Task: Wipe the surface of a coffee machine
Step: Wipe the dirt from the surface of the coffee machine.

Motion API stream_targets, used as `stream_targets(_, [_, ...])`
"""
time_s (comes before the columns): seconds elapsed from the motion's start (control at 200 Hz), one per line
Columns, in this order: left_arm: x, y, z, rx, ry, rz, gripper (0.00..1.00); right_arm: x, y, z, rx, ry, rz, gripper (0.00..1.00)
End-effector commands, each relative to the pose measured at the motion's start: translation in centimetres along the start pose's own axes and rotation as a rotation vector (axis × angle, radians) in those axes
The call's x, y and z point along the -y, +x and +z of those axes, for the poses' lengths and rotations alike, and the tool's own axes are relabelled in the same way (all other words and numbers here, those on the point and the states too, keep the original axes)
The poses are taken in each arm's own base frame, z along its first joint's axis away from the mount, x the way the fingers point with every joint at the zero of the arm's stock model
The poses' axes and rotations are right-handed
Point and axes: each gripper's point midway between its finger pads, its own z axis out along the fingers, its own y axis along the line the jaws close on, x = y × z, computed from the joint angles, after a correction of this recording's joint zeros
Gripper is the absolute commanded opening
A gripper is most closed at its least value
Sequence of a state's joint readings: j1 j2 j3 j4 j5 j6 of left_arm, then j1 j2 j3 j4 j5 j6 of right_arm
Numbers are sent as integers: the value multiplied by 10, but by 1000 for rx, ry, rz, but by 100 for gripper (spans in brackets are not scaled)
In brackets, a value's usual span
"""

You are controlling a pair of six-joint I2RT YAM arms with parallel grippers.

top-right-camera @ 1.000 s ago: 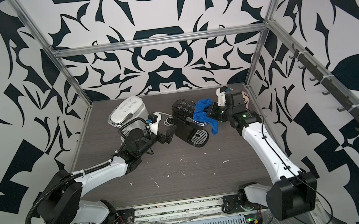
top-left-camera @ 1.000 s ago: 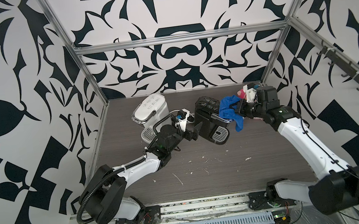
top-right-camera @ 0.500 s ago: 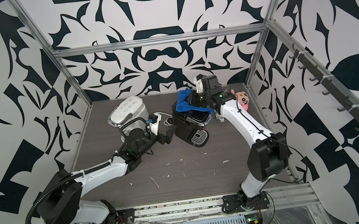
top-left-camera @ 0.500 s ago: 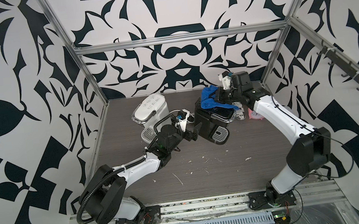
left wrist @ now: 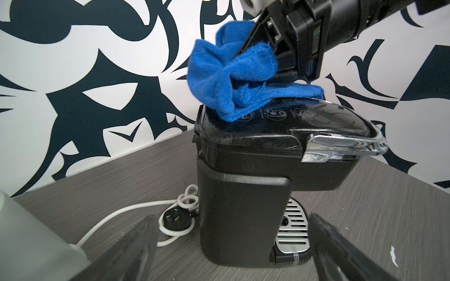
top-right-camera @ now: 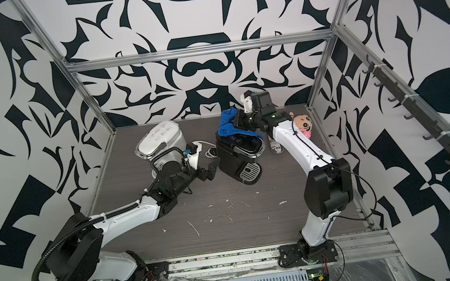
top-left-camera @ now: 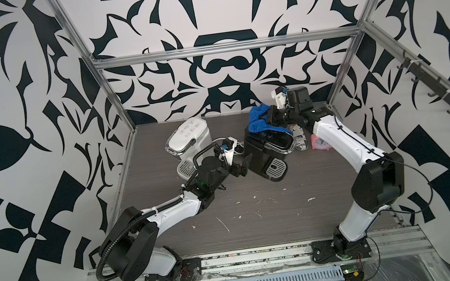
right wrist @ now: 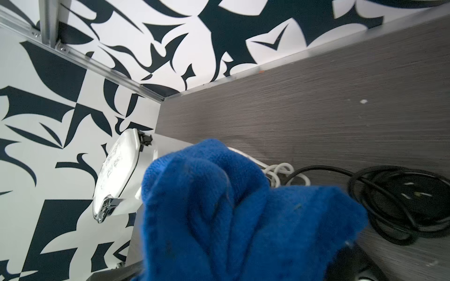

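White coffee machine (top-left-camera: 188,135): far left at the back, lid shut, no cloth on it; apparently untouched.
Left gripper (top-right-camera: 211,171): spread wide, grasping nothing, low beside the base of the black coffee machine (top-left-camera: 266,153); touching or not, impossible to tell.
Blue cloth (left wrist: 229,80): bunched on the rear end of the black machine's glossy lid, with one flap flat across the printed icons.
Right gripper (top-left-camera: 266,118): clenched on the cloth from above, pressing it to the lid.
Done: probably part of the lid top, judging by the cloth's place.
Left: likely the lid front, chrome handle (left wrist: 341,146), side walls and drip grille (top-left-camera: 275,168).
Tabletop (top-left-camera: 258,230): grey wood grain, littered with white crumbs; white cable (left wrist: 126,211) between the two machines, black cable (right wrist: 401,194) coiled close by; printed can (top-left-camera: 300,142) and pink toy (top-right-camera: 302,123) further right.
Room: black-and-white patterned walls inside an aluminium frame (top-left-camera: 224,48).
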State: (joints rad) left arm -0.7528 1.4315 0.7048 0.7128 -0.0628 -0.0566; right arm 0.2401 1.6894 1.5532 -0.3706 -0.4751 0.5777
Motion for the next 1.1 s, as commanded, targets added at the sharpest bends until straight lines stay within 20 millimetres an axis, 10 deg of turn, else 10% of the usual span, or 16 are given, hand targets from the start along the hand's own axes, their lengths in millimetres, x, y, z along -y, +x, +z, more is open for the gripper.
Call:
stream_targets(0.0, [0, -10, 2, 28, 3, -26, 97, 22, 17, -13, -43, 56, 72, 0])
stream_targets(0.56, [5, -8, 14, 21, 37, -45, 97, 11, 71, -73, -14, 34, 137, 0])
stream_targets(0.81, [9, -12, 21, 42, 59, -72, 96, -21, 94, -61, -54, 22, 65, 0])
stream_targets(1.095, [8, -5, 16, 19, 56, -74, 96, -5, 111, -35, -119, 68, 67, 0])
